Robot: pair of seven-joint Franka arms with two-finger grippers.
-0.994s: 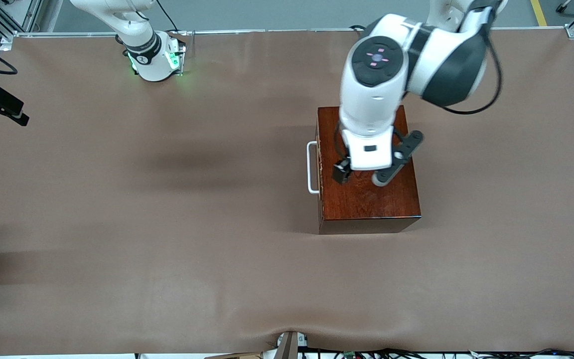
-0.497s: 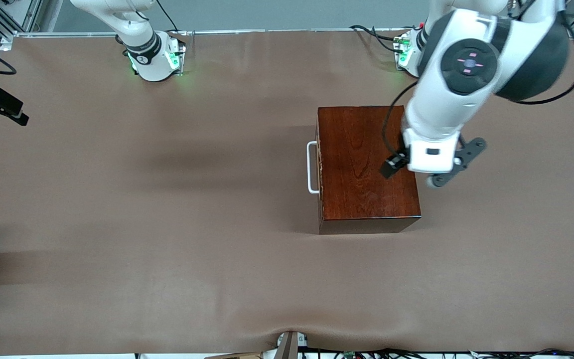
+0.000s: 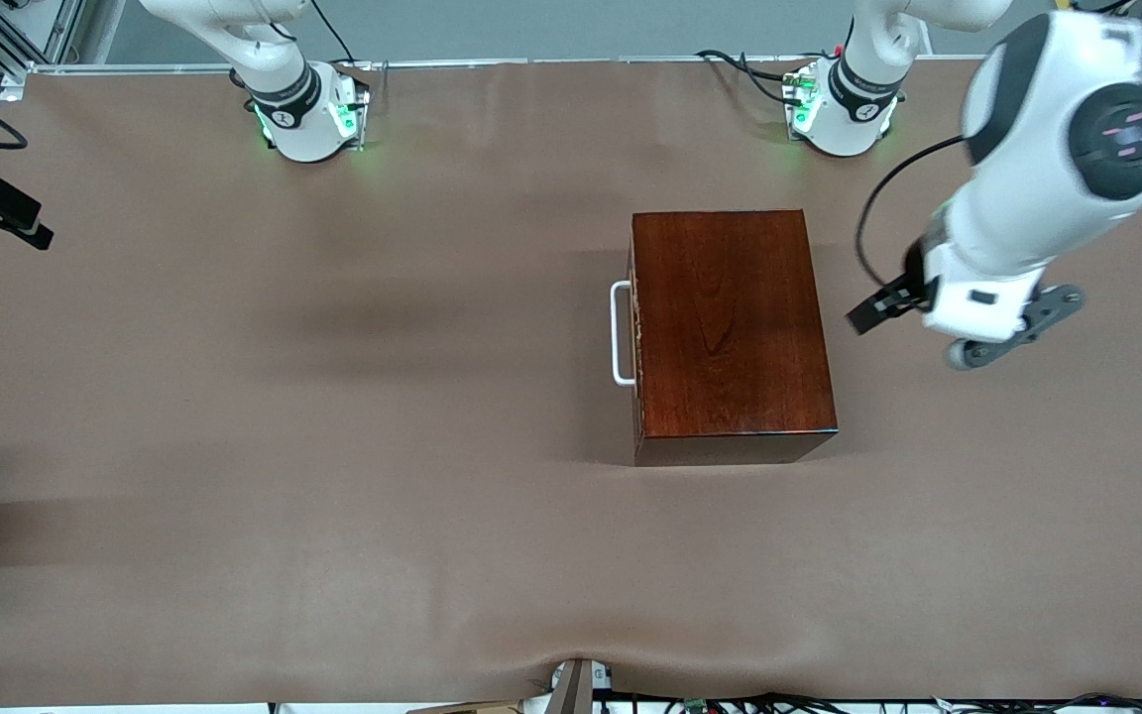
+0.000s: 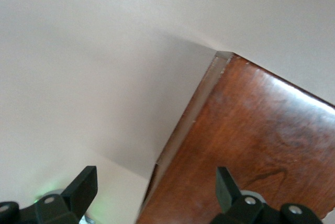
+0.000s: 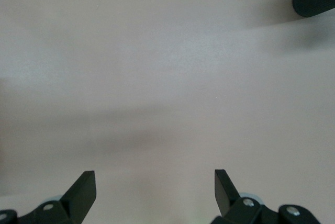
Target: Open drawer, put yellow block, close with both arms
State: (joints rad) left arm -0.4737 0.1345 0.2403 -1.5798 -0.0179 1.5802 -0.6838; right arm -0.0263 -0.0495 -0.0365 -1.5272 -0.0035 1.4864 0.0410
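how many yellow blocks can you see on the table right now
0. No yellow block shows in any view; one may be hidden inside the shut drawer of the wooden box.

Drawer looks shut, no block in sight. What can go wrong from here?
1. The yellow block shows in no view; whether it is inside the drawer cannot be checked.
2. Left gripper, jaws open, hangs over the table close beside the box; a swing inward might clip its edge.
Right gripper waits over bare table, jaws open.
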